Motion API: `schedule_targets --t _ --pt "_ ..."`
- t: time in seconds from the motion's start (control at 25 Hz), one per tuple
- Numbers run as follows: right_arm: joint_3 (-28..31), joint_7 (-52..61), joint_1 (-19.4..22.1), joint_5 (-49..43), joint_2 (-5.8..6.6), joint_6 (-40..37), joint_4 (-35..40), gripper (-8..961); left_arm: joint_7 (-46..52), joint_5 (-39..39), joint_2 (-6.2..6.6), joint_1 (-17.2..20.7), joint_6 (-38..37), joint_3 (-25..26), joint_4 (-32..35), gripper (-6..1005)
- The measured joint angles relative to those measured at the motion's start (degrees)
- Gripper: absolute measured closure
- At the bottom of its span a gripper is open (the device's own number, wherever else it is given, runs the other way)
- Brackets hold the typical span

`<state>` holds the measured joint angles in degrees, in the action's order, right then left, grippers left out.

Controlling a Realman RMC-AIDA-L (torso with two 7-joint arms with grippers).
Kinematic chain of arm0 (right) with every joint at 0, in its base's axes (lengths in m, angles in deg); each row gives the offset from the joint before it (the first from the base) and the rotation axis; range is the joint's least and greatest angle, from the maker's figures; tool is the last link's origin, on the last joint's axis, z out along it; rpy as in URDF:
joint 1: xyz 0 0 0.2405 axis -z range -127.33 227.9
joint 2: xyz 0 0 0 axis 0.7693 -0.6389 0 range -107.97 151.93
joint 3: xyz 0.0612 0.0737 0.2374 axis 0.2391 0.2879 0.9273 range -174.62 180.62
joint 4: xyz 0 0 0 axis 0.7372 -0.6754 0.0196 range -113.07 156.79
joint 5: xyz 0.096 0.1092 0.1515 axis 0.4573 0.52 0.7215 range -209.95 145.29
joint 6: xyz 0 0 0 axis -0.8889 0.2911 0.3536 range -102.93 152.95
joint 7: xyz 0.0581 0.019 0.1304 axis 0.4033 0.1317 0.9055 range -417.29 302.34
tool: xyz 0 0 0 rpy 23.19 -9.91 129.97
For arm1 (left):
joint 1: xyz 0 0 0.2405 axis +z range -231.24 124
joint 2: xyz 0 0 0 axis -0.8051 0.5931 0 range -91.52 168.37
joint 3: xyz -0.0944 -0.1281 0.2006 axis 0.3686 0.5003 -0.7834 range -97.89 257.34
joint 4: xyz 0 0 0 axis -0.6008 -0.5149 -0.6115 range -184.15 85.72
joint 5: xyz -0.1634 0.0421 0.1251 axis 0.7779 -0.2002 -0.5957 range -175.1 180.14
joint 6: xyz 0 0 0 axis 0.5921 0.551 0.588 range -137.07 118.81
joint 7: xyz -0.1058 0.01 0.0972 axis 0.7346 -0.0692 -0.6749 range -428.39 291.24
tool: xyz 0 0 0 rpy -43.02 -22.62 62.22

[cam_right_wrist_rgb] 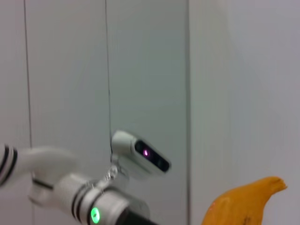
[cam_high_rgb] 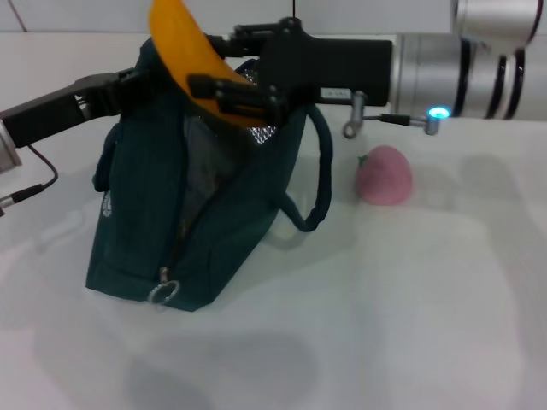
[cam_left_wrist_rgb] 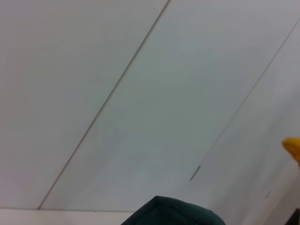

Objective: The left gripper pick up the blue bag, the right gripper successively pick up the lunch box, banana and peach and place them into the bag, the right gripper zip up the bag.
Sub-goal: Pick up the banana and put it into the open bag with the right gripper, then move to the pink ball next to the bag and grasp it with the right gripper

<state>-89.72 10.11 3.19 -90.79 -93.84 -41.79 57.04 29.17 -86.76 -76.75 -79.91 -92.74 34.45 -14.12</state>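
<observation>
White table (cam_high_rgb: 410, 325) beneath; dark blue bag (cam_high_rgb: 171, 222) standing open at centre-left, top edge pinched by left gripper (cam_high_rgb: 137, 85); right gripper (cam_high_rgb: 231, 94) above bag mouth, clamped on banana (cam_high_rgb: 184, 47); pink peach (cam_high_rgb: 385, 175) resting right of bag

Peach (cam_high_rgb: 384, 175) right of bag (cam_high_rgb: 179, 213)

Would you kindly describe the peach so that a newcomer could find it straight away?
Start at the dark blue bag standing on the white table. Beside it, on the robot's right and apart from the bag's strap, sits the peach. It is the only pink, rounded thing lying loose on the table.
</observation>
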Motion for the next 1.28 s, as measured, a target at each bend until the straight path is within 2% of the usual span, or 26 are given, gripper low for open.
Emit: schedule_targets --t 0.28,0.72,0.92,1.04,1.12,1.24,1.28 --pt "0.88 -3.17 4.05 -4.60 0.43 -0.31 5.22 353 -0.28 -0.10 0.19 0.21 0.04 2.47 -0.06 866" --pt "1.00 -2.16 4.47 -8.46 0.49 -1.79 8.01 333 -0.46 -0.24 0.42 -0.04 0.66 2.83 -0.15 864" --pt "4.02 -1.89 6.55 -8.31 0.20 -1.78 10.22 324 -0.48 -0.25 0.47 -0.20 1.52 2.83 -0.23 862" --pt "5.82 1.94 7.51 -8.79 0.65 -1.78 12.71 319 -0.52 -0.27 0.48 -0.24 1.53 2.87 -0.23 862" --pt "9.51 4.57 10.27 -9.27 1.02 -3.87 15.74 315 -0.54 -0.28 0.48 -0.24 1.53 2.90 -0.23 861" --pt "16.65 3.89 16.35 -9.46 0.76 -7.50 18.02 92 -0.55 -0.29 0.39 -0.48 2.16 2.93 -0.23 860" --pt "18.27 3.15 17.98 -9.42 0.62 -7.67 18.03 90 -0.55 -0.29 0.39 -0.48 2.16 2.93 -0.23 860"
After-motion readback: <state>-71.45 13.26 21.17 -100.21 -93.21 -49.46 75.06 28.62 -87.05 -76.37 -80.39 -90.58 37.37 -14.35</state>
